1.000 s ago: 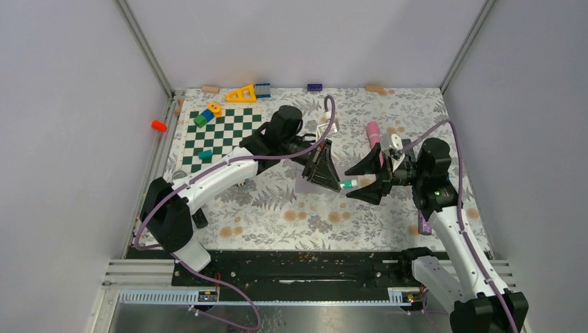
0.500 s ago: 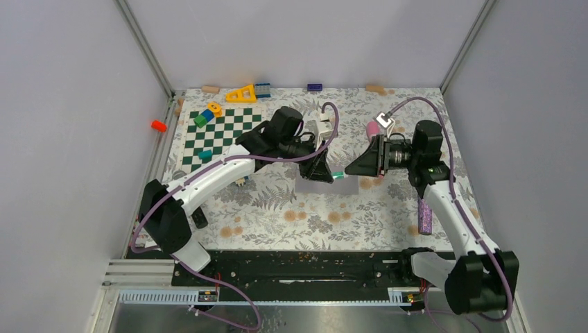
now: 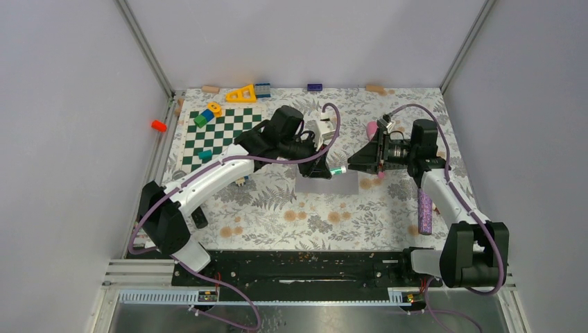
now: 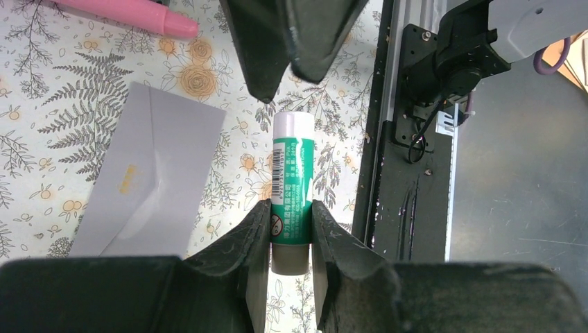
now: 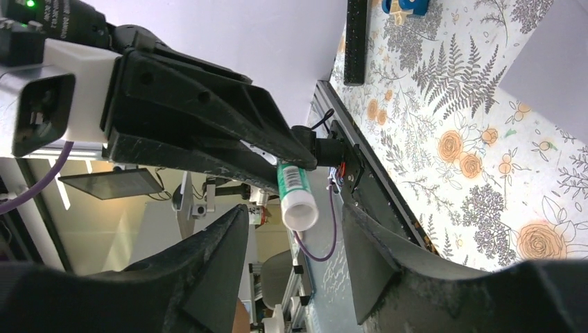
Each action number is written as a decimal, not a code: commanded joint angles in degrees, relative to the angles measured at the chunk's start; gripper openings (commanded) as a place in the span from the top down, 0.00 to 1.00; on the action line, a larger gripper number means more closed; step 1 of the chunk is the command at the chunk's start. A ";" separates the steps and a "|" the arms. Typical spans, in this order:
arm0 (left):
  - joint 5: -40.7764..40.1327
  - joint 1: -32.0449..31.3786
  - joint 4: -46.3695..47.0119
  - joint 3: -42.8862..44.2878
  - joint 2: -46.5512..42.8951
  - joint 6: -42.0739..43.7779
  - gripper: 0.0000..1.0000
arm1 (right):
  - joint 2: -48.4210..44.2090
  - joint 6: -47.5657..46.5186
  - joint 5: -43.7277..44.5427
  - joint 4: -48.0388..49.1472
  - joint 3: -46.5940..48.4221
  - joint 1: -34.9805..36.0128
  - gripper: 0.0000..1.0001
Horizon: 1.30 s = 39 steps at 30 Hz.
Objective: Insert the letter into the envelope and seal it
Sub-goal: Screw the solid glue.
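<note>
Envelope beneath left hand

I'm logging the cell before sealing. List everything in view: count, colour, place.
mat: 1, floral, on the table
envelope: 1, pale grey, mat centre
glue stick: 1, green and white, in left gripper
pink marker: 1, pink, beyond envelope
purple marker: 1, purple, mat's right edge
chessboard: 1, green and white, far left
small blocks: 4, green, blue, orange, teal, on chessboard
triangle: 1, orange, far edge
bricks: 2, blue, far edge
wooden pieces: 2, tan, far edge
peg: 1, red-orange, left of mat
left gripper: 1, black, shut on glue stick
right gripper: 1, black, open just short of the stick's cap
</note>
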 commanded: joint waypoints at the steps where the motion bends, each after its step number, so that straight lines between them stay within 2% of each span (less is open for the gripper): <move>1: -0.95 -0.53 0.31 3.67 -1.03 1.08 1.00 | 0.63 1.45 0.38 0.21 0.84 -0.10 0.42; 6: -1.15 -0.62 -0.05 4.03 -0.48 1.25 1.00 | 0.70 1.72 0.17 0.34 0.44 0.10 0.47; 14: -1.63 -0.62 -0.49 4.71 0.01 1.53 1.00 | -0.09 1.35 -0.61 0.48 0.01 3.04 0.48; 27: -1.64 -0.71 -0.67 4.88 -0.06 1.50 1.00 | -0.78 1.33 -0.69 0.56 0.32 3.64 0.62; 39: -1.65 -0.71 -0.71 5.04 0.07 1.51 1.00 | -1.22 0.75 -1.12 0.60 0.11 4.36 0.65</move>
